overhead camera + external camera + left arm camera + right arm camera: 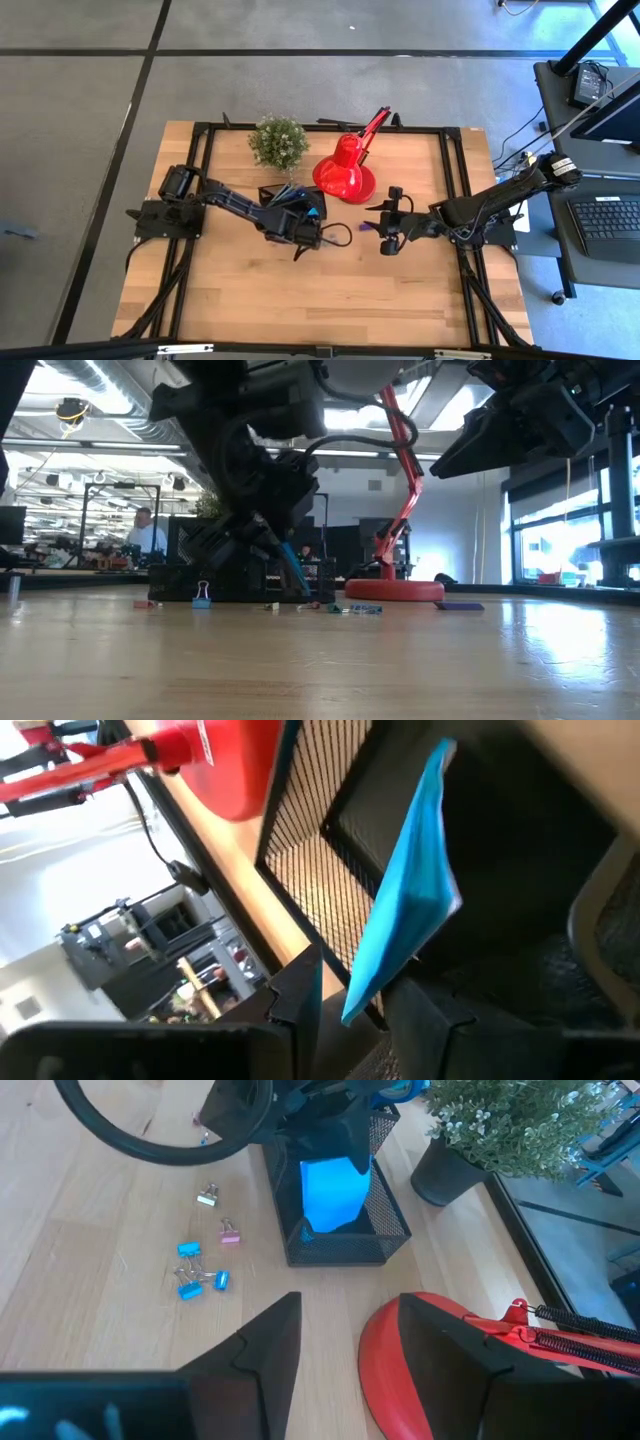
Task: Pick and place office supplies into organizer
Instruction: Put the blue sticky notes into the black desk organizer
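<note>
From above, the left arm reaches across the wooden bench (300,300) to the small black mesh organizer (275,193), which sits just in front of the small green potted plant (279,141) and beside the red desk lamp (345,170). The left end effector (305,222) hangs at the organizer's near edge; blue shows there. The right arm stretches in from the far side, its end effector (385,235) well apart from the organizer, waiting.

At bench height, the left arm tilts steeply down onto the organizer (215,575), with small clips (203,596) scattered on the bench nearby.

The left wrist view shows the square blue sticky-note pad (410,890) pinched at its lower edge between the closed-in fingers (300,995), standing over the mesh compartment.

In the right wrist view, the pad (335,1190) sits inside the organizer's (385,1240) end compartment, the right fingers (260,1345) partly open and empty, blue and pink binder clips (200,1275) loose beside it.

To finish well, I judge the pad should be lowered fully below the rim, kept off the mesh wall, and released only once settled.
</note>
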`<control>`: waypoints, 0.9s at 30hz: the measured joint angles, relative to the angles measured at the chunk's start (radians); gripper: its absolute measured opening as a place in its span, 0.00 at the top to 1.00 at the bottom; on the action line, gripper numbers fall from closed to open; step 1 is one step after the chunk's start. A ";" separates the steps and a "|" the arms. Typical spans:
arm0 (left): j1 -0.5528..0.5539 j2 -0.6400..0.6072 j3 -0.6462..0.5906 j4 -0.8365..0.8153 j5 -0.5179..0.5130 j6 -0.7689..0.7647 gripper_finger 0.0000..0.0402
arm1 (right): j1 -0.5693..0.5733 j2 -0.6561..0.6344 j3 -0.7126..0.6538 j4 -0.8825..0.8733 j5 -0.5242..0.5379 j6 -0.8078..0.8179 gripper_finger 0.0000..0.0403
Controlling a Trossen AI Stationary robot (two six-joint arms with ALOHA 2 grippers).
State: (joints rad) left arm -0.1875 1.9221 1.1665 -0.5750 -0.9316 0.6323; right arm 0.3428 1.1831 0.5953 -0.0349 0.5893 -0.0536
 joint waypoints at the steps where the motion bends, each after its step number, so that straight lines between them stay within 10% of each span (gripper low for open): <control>1: 0.001 0.000 0.009 -0.004 0.012 -0.001 0.76 | 0.000 0.000 0.000 0.000 0.000 0.000 0.58; 27: 0.052 0.000 0.154 -0.293 0.344 -0.167 0.76 | 0.000 0.000 0.000 -0.004 -0.019 -0.005 0.58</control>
State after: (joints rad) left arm -0.1352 1.9221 1.3209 -0.8683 -0.5875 0.4656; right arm 0.3424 1.1835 0.5953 -0.0391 0.5705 -0.0583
